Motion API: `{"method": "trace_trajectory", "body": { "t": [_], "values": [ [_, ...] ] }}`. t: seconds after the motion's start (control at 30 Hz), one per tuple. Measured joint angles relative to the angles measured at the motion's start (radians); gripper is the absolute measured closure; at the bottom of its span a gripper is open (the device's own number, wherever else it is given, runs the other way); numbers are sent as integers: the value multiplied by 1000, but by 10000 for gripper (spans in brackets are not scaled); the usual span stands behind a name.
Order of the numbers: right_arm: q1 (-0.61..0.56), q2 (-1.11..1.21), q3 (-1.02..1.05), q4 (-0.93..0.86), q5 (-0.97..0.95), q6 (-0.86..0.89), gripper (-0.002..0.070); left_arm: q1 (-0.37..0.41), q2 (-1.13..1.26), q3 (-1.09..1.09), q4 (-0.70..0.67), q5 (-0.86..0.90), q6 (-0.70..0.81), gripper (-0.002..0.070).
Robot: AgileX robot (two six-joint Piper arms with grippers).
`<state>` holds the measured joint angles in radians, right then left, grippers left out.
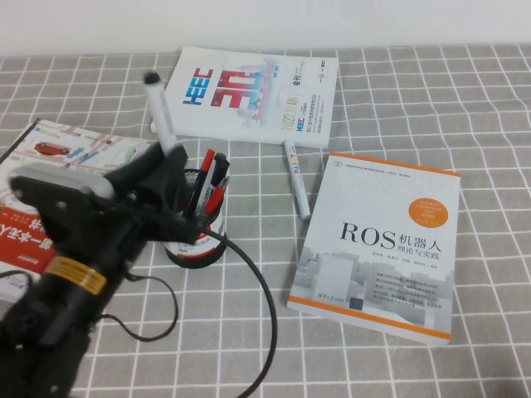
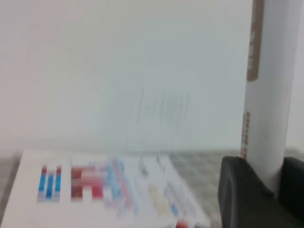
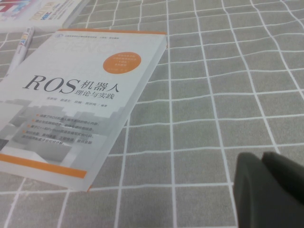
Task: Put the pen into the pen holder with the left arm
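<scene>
Pick is done, drop is not. Left gripper (image 1: 166,170) is clenched on the pen (image 1: 160,112) and holds it up off the table, at the left of the scene, just left of and above the pen holder (image 1: 195,217). The left wrist view confirms it: white barrel of the pen (image 2: 268,95) pinned between the black fingers (image 2: 240,190).

Pen's long axis is near vertical, tipped slightly so the top leans left and far. Black cap end points up; the lower end is buried in the jaws, so I can't see the tail. By my read the lower end sits beside the cup's rim, not over the mouth.

Left to do: shift right and a little near until the barrel is over the opening, lower, release. Cup already holds thin red and black pens (image 1: 209,186) leaning right, so the free gap looks to be on its left side. Judgement only.

Further right: marker with printed lettering (image 1: 297,178) lies flat on the checked cloth (image 1: 415,99), between the far white book (image 1: 253,93) and the ROS book (image 1: 377,245). Not the target.

Right gripper (image 3: 270,190) is parked near, low over bare cloth right of the ROS book (image 3: 76,99). Only a dark corner of it shows; it's closed.
</scene>
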<state>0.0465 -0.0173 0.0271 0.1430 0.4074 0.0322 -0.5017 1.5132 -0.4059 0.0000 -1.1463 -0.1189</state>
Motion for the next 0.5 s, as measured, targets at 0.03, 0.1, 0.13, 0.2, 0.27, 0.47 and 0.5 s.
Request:
{"method": "trace_trajectory", "body": {
  "t": [0.03, 0.1, 0.13, 0.2, 0.27, 0.47, 0.5],
  "values": [
    [0, 0, 0, 0, 0, 0, 691, 0, -32, 0, 0, 4, -4, 562],
    [0, 0, 0, 0, 0, 0, 691, 0, -96, 0, -6, 37, -4, 562],
    [0, 0, 0, 0, 0, 0, 691, 0, -132, 0, -9, 66, 10, 562],
    [0, 0, 0, 0, 0, 0, 691, 0, -193, 0, -15, 126, 47, 562],
    [0, 0, 0, 0, 0, 0, 691, 0, -231, 0, -20, 183, 83, 562],
    [0, 0, 0, 0, 0, 0, 691, 0, -254, 0, -20, 324, 100, 562],
    [0, 0, 0, 0, 0, 0, 691, 0, -243, 0, -20, 332, 101, 562]
  ]
}}
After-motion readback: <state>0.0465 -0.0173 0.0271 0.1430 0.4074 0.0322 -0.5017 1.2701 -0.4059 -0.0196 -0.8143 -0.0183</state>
